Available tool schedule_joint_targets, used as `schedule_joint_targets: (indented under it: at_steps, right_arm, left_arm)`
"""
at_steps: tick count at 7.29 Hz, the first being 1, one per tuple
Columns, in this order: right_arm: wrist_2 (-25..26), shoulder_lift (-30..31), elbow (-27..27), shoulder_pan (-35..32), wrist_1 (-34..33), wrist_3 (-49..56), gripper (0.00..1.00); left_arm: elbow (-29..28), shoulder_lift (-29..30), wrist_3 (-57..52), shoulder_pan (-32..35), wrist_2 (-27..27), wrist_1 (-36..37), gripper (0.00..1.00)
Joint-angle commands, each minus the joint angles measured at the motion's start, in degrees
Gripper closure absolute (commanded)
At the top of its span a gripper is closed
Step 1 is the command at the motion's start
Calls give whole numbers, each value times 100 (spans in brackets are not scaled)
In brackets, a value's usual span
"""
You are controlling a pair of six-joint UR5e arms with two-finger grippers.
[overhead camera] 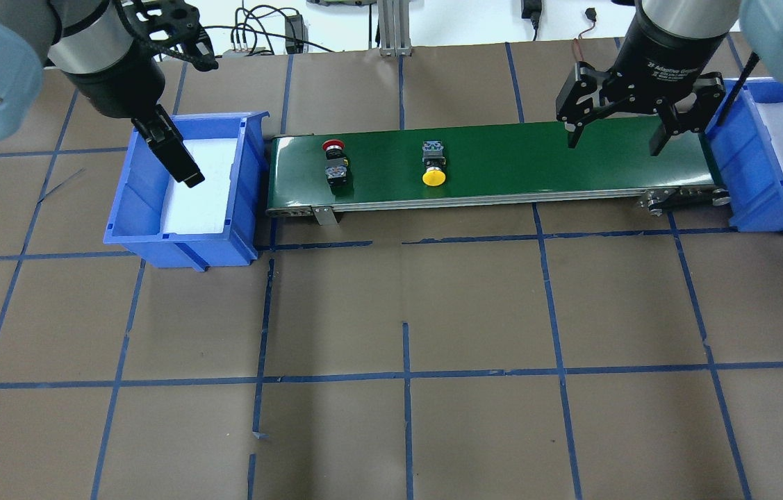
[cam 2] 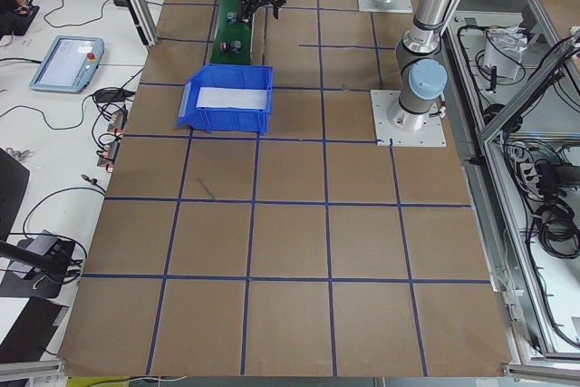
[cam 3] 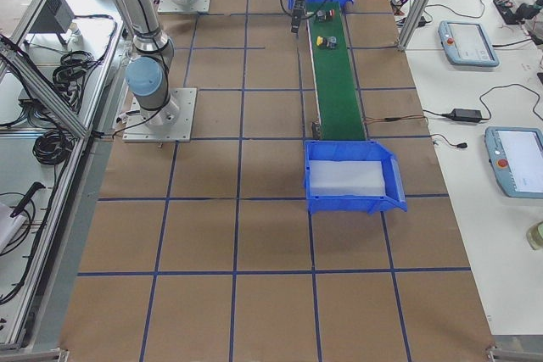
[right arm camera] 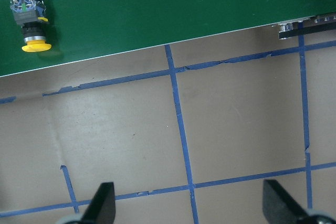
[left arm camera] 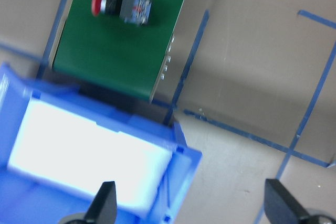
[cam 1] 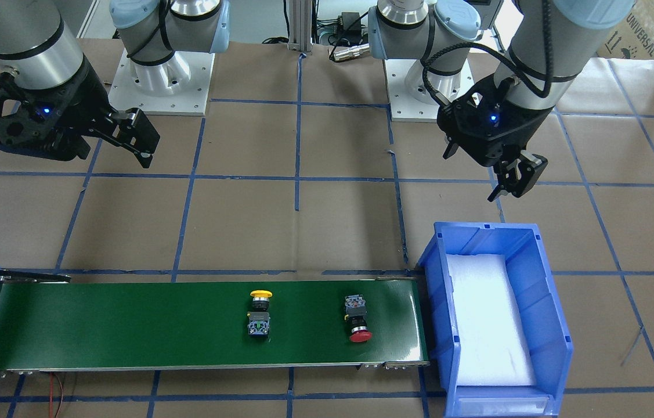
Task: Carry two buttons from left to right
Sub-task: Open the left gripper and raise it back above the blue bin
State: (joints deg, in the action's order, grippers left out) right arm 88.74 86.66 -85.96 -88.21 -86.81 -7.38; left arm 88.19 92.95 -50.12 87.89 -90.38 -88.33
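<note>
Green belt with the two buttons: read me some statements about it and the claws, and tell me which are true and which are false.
1. The red button and the yellow button both lie on the green belt. True.
2. The red button sits inside a bin. False: it lies on the belt, at the end by the left blue bin.
3. The right claw grips the yellow button. False: it is open and empty, above the bare table beside the belt.
4. The left claw is open and holds nothing. True.
5. The yellow button is nearer the right blue bin than the red button is. True.
</note>
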Motion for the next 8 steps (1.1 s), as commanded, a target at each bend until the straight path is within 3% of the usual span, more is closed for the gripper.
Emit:
schedule_joint_targets:
  at_steps: [1,4,8]
  right_arm:
    - [2,0,0,5,-3,0,0]
    - [3,-9,-9,5,-12,0,0]
    - [-6,-9,-9,5,-20,0,0]
  left_arm:
    - [58,-171,2175,0,-41,-61,0]
    - [58,-215,4269,26,-5,-140,0]
    - [129,-287,4291,26,-41,-334,0]
